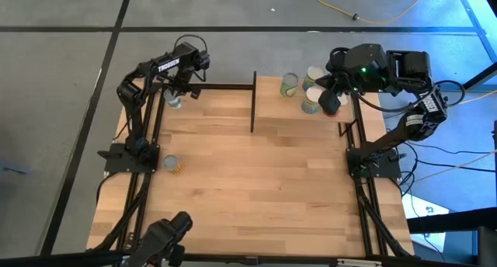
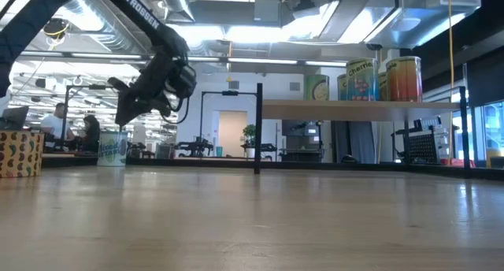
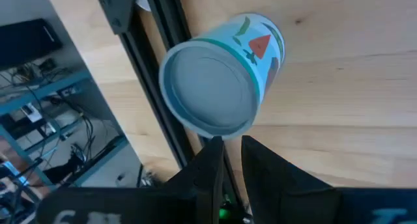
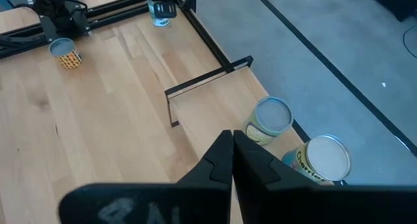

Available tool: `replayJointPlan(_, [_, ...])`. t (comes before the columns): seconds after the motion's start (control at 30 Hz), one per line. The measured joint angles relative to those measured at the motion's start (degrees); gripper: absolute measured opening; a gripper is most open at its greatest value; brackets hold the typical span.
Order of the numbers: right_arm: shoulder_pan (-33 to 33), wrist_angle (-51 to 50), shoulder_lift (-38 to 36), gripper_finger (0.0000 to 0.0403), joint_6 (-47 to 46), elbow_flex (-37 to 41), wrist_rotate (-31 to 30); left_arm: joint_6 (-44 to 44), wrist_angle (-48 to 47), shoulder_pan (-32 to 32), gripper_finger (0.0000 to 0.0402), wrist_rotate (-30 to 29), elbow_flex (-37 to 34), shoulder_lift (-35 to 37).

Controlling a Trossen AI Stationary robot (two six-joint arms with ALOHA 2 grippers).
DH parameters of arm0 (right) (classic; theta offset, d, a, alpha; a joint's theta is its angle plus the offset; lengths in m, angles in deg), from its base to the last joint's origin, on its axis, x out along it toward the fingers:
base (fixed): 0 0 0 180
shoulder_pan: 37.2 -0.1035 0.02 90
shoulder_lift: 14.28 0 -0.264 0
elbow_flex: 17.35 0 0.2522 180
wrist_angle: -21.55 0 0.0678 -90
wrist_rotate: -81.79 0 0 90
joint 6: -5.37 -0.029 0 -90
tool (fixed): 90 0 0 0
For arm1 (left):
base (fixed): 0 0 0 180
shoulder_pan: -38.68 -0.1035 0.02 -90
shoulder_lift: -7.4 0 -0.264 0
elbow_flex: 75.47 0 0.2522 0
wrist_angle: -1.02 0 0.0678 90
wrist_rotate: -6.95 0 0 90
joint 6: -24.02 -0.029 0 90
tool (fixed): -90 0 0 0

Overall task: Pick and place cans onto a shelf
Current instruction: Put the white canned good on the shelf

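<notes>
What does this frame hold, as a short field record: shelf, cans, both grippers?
shelf: raised board at the table's far right corner, black posts
cans on shelf: four in the high view: green can, three pale-lidded cans
blue can: upright at far left corner
yellow can: at left edge, near the left arm's base
left gripper: above the blue can, slightly open, empty
right gripper: above the shelf, shut, empty
</notes>
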Motion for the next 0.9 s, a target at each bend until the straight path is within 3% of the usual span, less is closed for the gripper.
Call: replayJointPlan(0.9, [0.0, 0.0, 0.0, 0.001, 0.0, 0.0, 0.0, -2.8, 6.8, -0.2, 0.005, 0.6, -0.9, 0.0])
